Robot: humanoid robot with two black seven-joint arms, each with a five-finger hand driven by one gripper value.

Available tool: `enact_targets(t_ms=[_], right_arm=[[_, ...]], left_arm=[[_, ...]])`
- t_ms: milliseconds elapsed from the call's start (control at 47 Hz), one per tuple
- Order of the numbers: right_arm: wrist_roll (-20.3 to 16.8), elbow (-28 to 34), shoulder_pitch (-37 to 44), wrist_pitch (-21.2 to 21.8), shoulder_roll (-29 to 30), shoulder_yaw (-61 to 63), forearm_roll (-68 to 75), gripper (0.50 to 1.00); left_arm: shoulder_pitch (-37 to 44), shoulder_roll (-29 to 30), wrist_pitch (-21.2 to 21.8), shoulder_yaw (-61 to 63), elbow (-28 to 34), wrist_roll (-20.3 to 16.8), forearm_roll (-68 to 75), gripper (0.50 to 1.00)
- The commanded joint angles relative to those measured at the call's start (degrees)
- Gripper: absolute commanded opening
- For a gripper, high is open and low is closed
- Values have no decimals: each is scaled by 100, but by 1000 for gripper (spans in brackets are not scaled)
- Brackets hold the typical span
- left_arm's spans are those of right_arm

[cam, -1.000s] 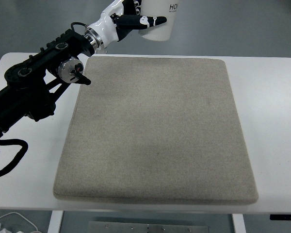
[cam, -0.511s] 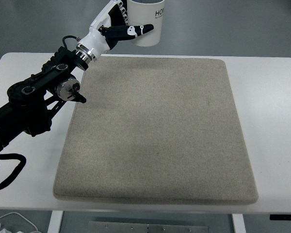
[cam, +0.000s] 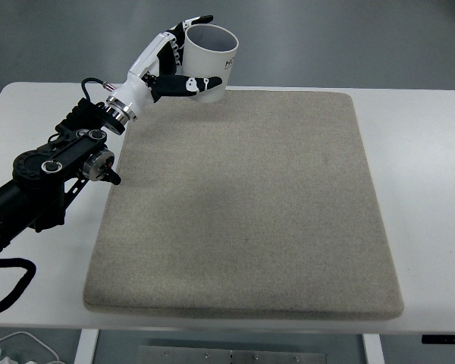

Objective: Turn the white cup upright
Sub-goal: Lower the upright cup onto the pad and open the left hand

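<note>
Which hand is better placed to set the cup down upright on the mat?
The left hand. It already grips the white cup, whose opening faces up, at the far left corner of the grey mat. No right arm appears in the picture.

Lab — white bench (cam: 425,197), grey mat (cam: 243,205)

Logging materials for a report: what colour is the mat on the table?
The mat is a plain beige-grey, felt-like with no pattern, seen in the top view.
</note>
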Motion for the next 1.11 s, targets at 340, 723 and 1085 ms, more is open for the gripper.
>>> enact_targets(t_ms=[340,723,1085], right_arm=[[0,-4,0,2,0,0,0,930],[0,-4,0,2,0,0,0,930],[0,4,0,2,0,0,0,928]], left_arm=[[501,41,255,4,64,1,320,606],[730,6,387,57,72,1,425,651],[862,6,439,180,116,1,470,737]])
